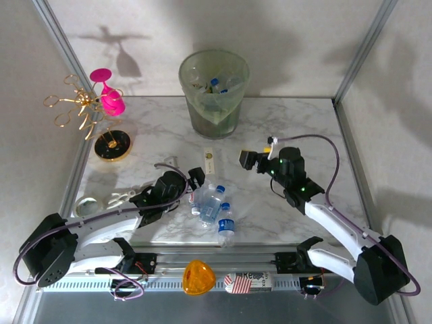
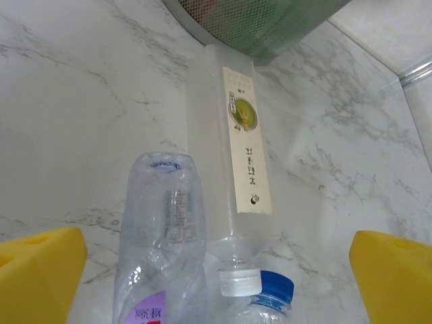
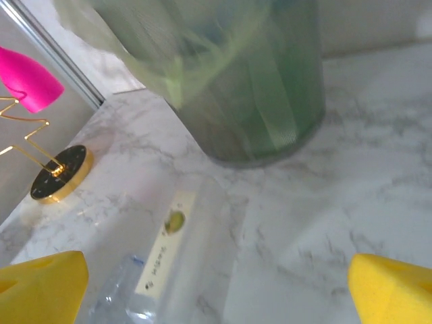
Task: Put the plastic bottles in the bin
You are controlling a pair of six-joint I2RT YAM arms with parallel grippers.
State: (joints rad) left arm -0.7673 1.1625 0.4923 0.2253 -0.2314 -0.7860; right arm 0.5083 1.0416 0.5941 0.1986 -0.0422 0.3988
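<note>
Plastic bottles [image 1: 214, 208] lie clustered at the front of the marble tabletop [image 1: 304, 128], others inside the bin [image 1: 223, 118] behind; the left pincer [image 2: 216, 273] gapes wide and empty over the cluster, the right pincer [image 3: 216, 283] equally wide and empty alongside.

The table [image 1: 304, 128] is showing smooth, glossy marble veining. The plastic bottles [image 1: 210, 204] are looking clear and crinkled, 1 wearing a matt paper label [image 2: 246, 142]. The bin [image 1: 214, 118] is showing translucent green plastic.
</note>
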